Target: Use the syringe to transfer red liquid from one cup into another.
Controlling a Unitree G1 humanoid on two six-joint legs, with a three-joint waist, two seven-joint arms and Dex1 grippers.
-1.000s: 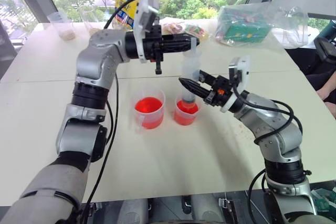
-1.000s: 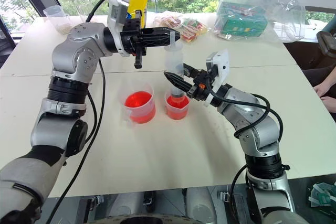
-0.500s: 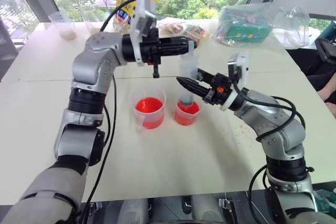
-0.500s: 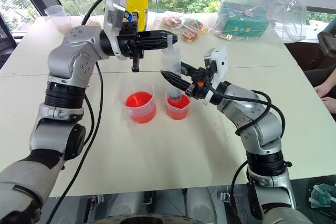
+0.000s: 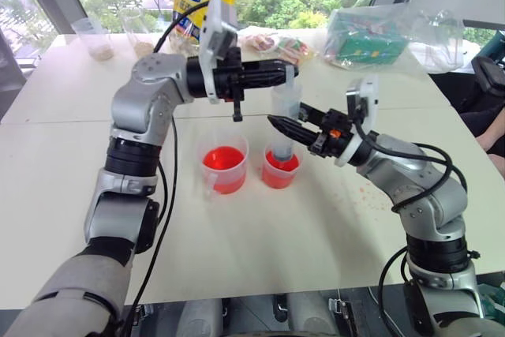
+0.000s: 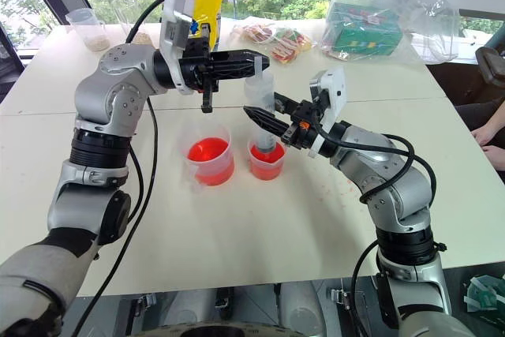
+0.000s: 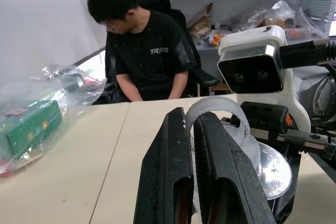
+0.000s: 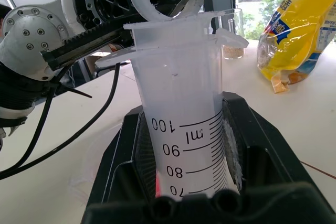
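Syringe [image 5: 285, 116] upright, tip in the smaller cup [image 5: 279, 170] mid-table beside the handled cup [image 5: 225, 165]. Right gripper [image 5: 286, 127] clamps the barrel; left gripper [image 5: 278, 71] stays pinched on the plunger ring. Little has shifted: discharge apparently complete.

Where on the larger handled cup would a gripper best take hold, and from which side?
Probably by the side handle of the larger cup, which juts toward the robot's left. Come in level from that side: the syringe and smaller cup crowd the other.
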